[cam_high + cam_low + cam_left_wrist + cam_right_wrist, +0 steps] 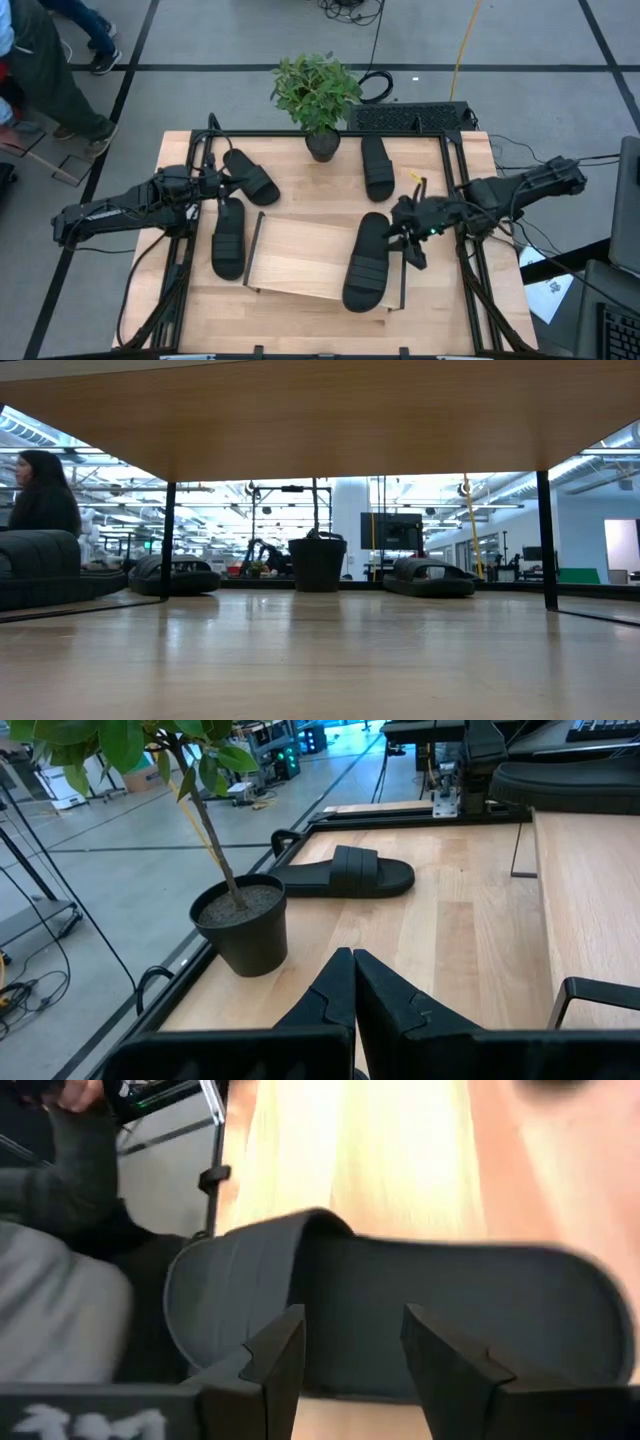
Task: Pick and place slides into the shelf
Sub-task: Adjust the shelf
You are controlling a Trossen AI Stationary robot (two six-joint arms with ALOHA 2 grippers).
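On the wooden table (200,310), you see one slide (367,262) lying crossways on the shelf (300,258), just beside your right gripper (408,236), whose fingers stand apart and empty, while the left gripper (212,183) waits pinched shut.

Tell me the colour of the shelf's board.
Light wood; the shelf shows best in the high view.

potted plant (318,100) at table's (300,320) far edge, person (40,495) beyond
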